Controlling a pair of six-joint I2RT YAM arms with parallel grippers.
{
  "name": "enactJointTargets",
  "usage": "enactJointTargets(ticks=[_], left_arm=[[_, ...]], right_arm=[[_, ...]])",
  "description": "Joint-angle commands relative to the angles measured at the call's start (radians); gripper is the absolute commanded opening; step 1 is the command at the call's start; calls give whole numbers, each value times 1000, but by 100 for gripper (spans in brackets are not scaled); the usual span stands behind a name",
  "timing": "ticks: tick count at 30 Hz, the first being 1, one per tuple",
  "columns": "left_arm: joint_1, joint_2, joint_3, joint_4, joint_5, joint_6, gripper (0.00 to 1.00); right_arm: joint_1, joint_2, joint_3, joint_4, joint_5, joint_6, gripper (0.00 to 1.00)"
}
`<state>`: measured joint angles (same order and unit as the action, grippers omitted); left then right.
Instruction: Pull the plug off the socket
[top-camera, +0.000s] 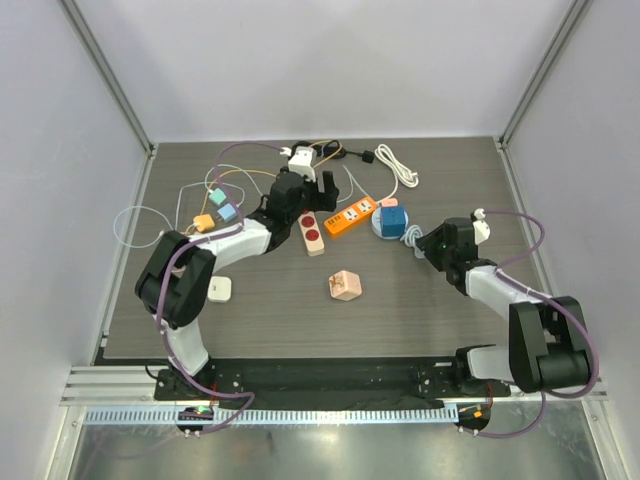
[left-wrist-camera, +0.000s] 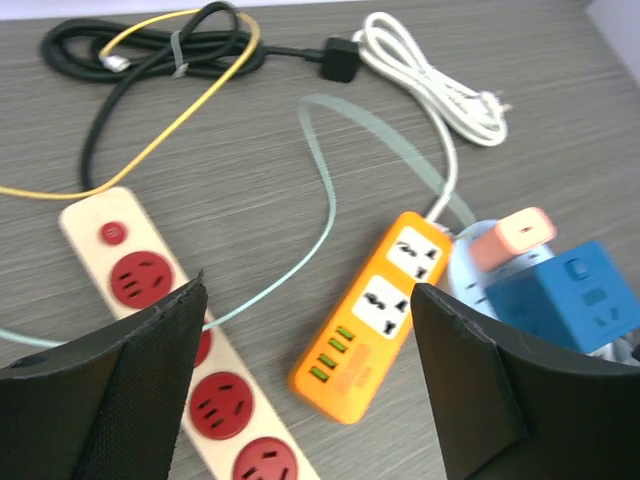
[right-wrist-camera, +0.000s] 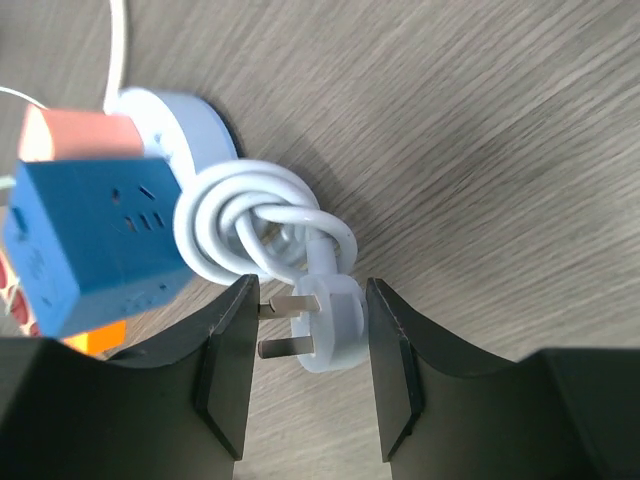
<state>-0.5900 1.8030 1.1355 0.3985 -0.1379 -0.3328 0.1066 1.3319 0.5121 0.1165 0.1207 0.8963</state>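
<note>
The blue cube plug (top-camera: 393, 216) sits on top of the round pale-blue socket (right-wrist-camera: 175, 110), right of the table's (top-camera: 420, 310) middle, with a small pink plug (left-wrist-camera: 512, 238) pressed against its side on the same base. My left pincer (left-wrist-camera: 305, 300) stands wide open with nothing between its fingers. It hangs over bare tabletop between the wooden strip with red sockets (left-wrist-camera: 140, 280) and the orange power strip (left-wrist-camera: 370, 320), and the blue cube is off beyond its right finger, not touched. A thin teal cable (left-wrist-camera: 325, 190) runs across the gap below it. My right pincer (right-wrist-camera: 310, 290) is low on the other side of the socket, its fingers about half apart and standing either side of a white plug (right-wrist-camera: 335, 325) that lies flat on the table. The prongs point at one finger and the plug's back meets the other so closely that I cannot tell whether I am pinching it or only framing it. The coiled white cord (right-wrist-camera: 240, 215) from that plug loops up against the socket's rim. A black cable (left-wrist-camera: 150, 50) and a bundled white cable (left-wrist-camera: 430, 75) lie at the far side.
</note>
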Motion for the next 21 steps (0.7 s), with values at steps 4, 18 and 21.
enactJointTargets(ticks=[4,18,21], left_arm=[[-48,-54,3,146,132,6,90],[-230,-7,87,27,-110,103,100],[-292,79,190,-76,-208,112,100]], right_arm=[[5,-123,6,-15,7,-36,59],[-16,36,342,178,165,-160,92],[-22,134,379,233,107,-204,91]])
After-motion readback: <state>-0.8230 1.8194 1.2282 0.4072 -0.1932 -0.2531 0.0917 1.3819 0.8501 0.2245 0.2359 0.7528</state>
